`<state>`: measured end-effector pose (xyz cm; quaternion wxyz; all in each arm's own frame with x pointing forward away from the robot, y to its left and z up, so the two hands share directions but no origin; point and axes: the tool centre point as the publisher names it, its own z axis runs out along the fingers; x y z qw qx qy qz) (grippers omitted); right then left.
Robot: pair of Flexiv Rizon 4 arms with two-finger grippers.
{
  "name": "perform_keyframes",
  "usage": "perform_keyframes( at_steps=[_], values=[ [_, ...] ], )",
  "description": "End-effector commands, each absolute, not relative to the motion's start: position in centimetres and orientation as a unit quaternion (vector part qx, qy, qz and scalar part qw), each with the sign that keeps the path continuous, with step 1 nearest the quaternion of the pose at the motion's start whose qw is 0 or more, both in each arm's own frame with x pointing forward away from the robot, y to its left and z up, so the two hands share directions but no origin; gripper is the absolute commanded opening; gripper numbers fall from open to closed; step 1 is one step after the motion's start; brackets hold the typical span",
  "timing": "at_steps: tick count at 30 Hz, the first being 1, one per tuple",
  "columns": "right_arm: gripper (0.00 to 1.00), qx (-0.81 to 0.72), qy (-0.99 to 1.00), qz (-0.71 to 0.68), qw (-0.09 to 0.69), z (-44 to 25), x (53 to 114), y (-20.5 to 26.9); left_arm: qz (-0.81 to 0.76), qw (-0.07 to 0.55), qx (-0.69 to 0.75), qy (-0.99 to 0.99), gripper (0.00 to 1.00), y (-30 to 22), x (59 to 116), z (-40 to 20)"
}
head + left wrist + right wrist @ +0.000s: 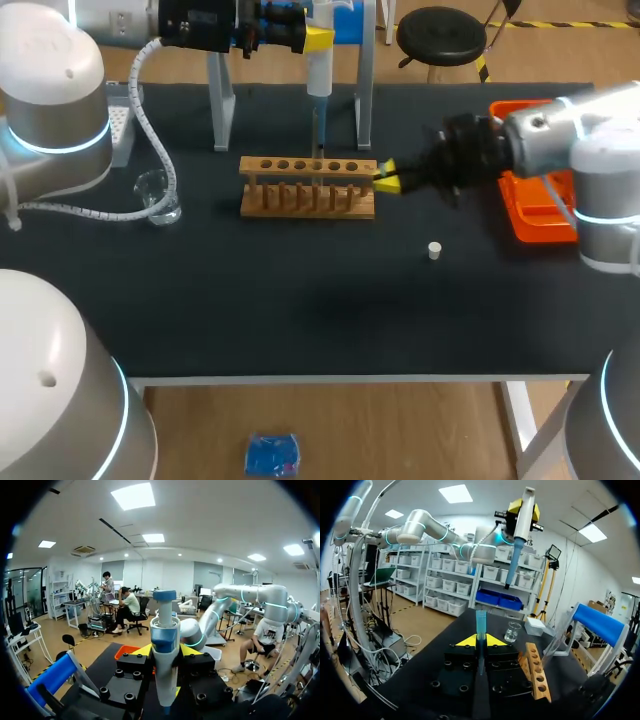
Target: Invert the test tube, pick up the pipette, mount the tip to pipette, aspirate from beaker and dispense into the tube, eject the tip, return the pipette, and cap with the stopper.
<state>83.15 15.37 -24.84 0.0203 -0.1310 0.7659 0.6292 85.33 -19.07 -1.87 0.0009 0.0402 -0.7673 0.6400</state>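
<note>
My left gripper is above the back of the table, shut on the white pipette. The pipette hangs upright with its bluish tip pointing down over the wooden tube rack. In the left wrist view the pipette stands between the yellow fingertips. My right gripper is at the rack's right end, shut on an upright bluish pipette tip; the tip is not clear in the head view. A glass beaker stands at the left. A small white stopper lies right of centre.
The pipette stand, a metal frame with a blue top, rises behind the rack. A grey tip box is at the back left and an orange tray at the right under my right arm. The black mat covers the table.
</note>
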Motion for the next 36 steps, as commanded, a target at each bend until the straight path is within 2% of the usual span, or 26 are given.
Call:
perform_keyframes(
  at_steps=[1,17,36],
  values=[
    [0.00,-0.133,0.770,0.624,0.016,-25.1,84.3,17.9,0.641,0.000,0.040,-0.766,0.00,-19.1,85.3,-1.9],
    [0.00,-0.122,0.773,0.623,0.004,-24.7,86.3,21.7,0.641,0.000,0.040,-0.766,0.00,-19.1,85.3,-1.9],
    [0.00,-0.143,0.768,0.625,-0.001,-23.4,85.6,22.9,0.641,0.000,0.040,-0.766,0.00,-19.1,85.3,-1.9]
  ],
)
